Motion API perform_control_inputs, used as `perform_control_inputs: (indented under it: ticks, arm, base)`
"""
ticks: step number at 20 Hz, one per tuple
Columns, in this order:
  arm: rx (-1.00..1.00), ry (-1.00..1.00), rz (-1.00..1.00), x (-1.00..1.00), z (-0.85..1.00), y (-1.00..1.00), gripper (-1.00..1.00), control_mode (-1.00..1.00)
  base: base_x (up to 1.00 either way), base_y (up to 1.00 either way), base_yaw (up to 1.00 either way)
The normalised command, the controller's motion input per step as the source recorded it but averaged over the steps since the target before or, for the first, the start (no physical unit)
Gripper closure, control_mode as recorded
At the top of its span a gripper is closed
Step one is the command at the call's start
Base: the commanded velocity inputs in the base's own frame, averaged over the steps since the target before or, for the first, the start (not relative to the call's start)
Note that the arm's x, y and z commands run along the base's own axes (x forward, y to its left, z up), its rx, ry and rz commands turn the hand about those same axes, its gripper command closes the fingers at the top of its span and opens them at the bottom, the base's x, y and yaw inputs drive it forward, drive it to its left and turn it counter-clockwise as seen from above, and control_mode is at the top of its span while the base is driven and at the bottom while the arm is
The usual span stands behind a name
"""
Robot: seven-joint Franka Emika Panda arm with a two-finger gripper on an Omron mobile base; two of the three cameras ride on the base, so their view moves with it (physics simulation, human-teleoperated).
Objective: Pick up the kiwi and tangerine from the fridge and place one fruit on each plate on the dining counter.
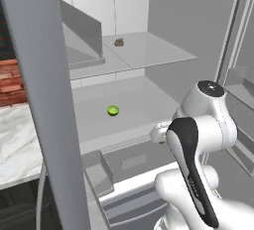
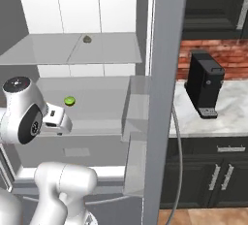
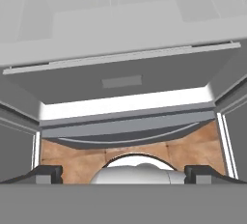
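While standing wide open and holding nothing, gripper (image 3: 123, 174) hanging low before the fridge (image 1: 163, 6), fingertips (image 3: 47, 174) spread far apart above the wood floor (image 3: 72, 158). Sitting alone on the middle glass shelf (image 1: 144, 102): one kiwi (image 1: 113, 110), well back from the shelf's front edge, open room on every side. Resting on the upper shelf (image 1: 154, 48), near its back: one small brown lump (image 1: 119, 42). Lying below the kiwi's shelf: one grey drawer (image 3: 120, 80). Flanking the opening: fridge door edges (image 2: 162, 73). Standing on the wall counter (image 2: 227, 112): one black coffee machine (image 2: 204, 83).
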Motion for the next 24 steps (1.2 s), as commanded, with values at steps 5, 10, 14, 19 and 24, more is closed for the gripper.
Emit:
perform_control_inputs:
  ticks: [5, 10, 14, 19, 24]
  arm:
    - [0.00, 0.00, 0.00, 0.00, 0.00, 0.00, -1.00, 1.00]
    - [0.00, 0.00, 0.00, 0.00, 0.00, 0.00, -1.00, 1.00]
    - [0.00, 0.00, 0.00, 0.00, 0.00, 0.00, -1.00, 1.00]
    - [0.00, 0.00, 0.00, 0.00, 0.00, 0.00, -1.00, 1.00]
    - [0.00, 0.00, 0.00, 0.00, 0.00, 0.00, -1.00, 1.00]
  base:
    - [0.21, 0.03, 0.19]
    - [0.24, 0.02, 0.15]
    - [0.29, -0.10, 0.26]
    - [0.05, -0.01, 0.01]
    - [0.00, 0.00, 0.00]
